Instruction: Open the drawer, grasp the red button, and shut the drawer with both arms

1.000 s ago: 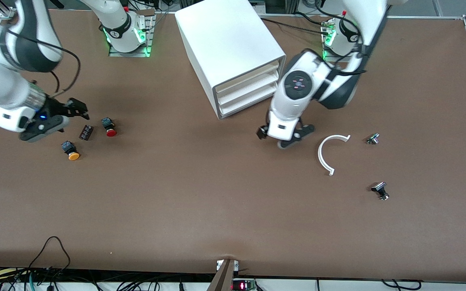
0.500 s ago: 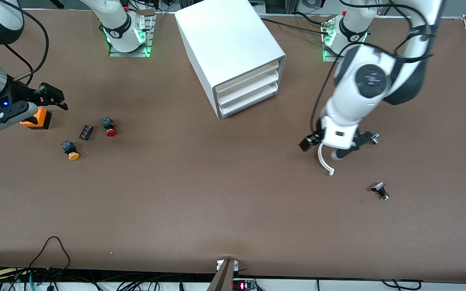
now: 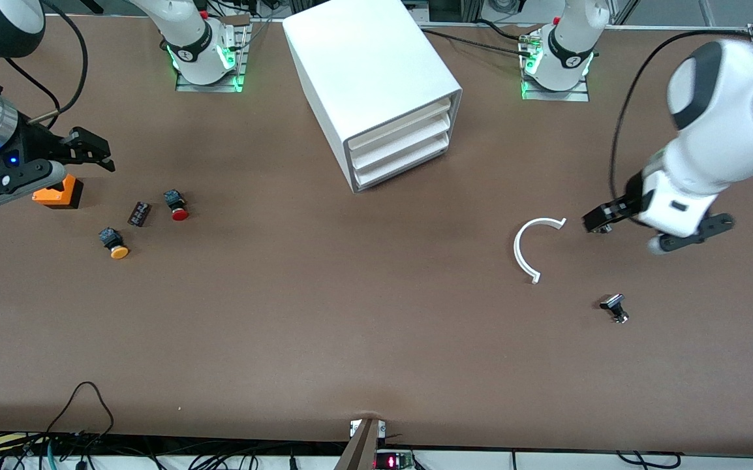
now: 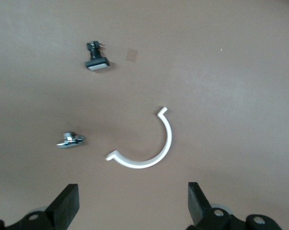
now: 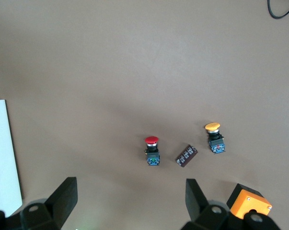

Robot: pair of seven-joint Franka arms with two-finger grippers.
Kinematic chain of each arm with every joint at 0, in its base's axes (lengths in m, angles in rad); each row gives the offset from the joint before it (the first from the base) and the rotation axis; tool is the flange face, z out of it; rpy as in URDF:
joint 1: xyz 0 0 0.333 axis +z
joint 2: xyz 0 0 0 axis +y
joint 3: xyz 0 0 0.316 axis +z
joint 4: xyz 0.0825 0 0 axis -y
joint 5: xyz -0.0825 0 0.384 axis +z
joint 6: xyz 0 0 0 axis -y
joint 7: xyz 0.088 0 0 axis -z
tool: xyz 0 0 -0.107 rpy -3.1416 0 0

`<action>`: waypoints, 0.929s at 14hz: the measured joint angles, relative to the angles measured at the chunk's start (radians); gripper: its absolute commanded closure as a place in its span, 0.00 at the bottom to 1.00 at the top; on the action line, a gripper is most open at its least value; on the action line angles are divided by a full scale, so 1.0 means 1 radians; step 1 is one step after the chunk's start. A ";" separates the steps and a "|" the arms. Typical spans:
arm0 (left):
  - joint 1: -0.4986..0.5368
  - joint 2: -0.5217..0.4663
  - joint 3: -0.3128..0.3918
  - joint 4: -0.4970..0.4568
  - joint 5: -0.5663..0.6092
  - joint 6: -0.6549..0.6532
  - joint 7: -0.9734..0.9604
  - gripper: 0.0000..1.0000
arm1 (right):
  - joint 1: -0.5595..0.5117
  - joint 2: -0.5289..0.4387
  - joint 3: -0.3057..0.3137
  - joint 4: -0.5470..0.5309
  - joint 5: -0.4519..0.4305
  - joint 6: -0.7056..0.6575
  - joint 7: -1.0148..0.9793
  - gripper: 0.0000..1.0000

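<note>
Starting at the lower right of the front view, we are seeing a small black part (image 3: 613,307) lying alone on the table (image 3: 350,339). Higher up, a white curved strip (image 3: 525,248) is lying flat, and just beside it our left gripper (image 3: 626,228) is hanging high over the table at the frame's right edge, the forearm slanting down from the upper right corner. In the left wrist view its fingers (image 4: 65,207) are standing wide apart with nothing between them, looking down on the strip and a small metal piece (image 4: 70,140).

At the left of the front view, the orange-capped button (image 3: 113,242) is lying lowest, then a dark little block (image 3: 139,213), then the button (image 3: 176,204) with its red cap, all close together and well apart from the cabinet (image 3: 370,78). Our right gripper (image 3: 57,163) is hovering at the left edge over an orange box (image 3: 57,192), the arm entering from the upper left corner; the right wrist view is showing its jaws spread wide and empty.

At top centre, the drawer (image 3: 402,165) is sitting flush in the cabinet, lowest of three.
</note>
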State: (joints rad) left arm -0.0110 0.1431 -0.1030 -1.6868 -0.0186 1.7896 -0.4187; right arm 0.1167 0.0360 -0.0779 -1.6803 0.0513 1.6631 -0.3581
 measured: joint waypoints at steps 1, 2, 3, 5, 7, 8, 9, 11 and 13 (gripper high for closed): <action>0.012 -0.005 0.000 0.027 0.000 -0.039 0.054 0.00 | 0.000 0.000 0.000 0.008 0.000 -0.001 0.000 0.00; 0.019 -0.013 0.000 0.048 0.000 -0.070 0.102 0.00 | 0.000 0.000 -0.001 0.015 -0.001 -0.003 0.000 0.00; 0.023 -0.023 0.000 0.060 0.000 -0.096 0.147 0.00 | 0.000 0.000 -0.002 0.022 -0.001 -0.006 0.001 0.00; 0.026 -0.052 0.000 0.071 0.000 -0.152 0.250 0.00 | 0.000 0.000 -0.004 0.032 -0.005 -0.008 0.001 0.00; 0.033 -0.080 0.000 0.077 0.000 -0.205 0.328 0.00 | -0.002 0.003 -0.009 0.047 -0.009 -0.008 0.001 0.00; 0.036 -0.090 0.000 0.085 0.000 -0.232 0.347 0.00 | -0.003 0.006 -0.012 0.054 -0.009 -0.008 0.001 0.01; 0.037 -0.097 0.000 0.095 0.000 -0.256 0.359 0.00 | -0.004 0.008 -0.014 0.058 -0.010 -0.010 0.001 0.00; 0.039 -0.099 0.000 0.111 0.000 -0.271 0.369 0.00 | -0.004 0.010 -0.014 0.060 -0.024 -0.017 0.002 0.00; 0.039 -0.099 0.000 0.114 0.000 -0.272 0.372 0.00 | -0.002 0.011 -0.009 0.060 -0.051 -0.018 0.003 0.00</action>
State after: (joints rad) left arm 0.0277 0.0443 -0.1033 -1.5728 -0.0187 1.5173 -0.0468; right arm 0.1148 0.0474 -0.0868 -1.6206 -0.0001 1.6454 -0.3553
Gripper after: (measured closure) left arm 0.000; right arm 0.000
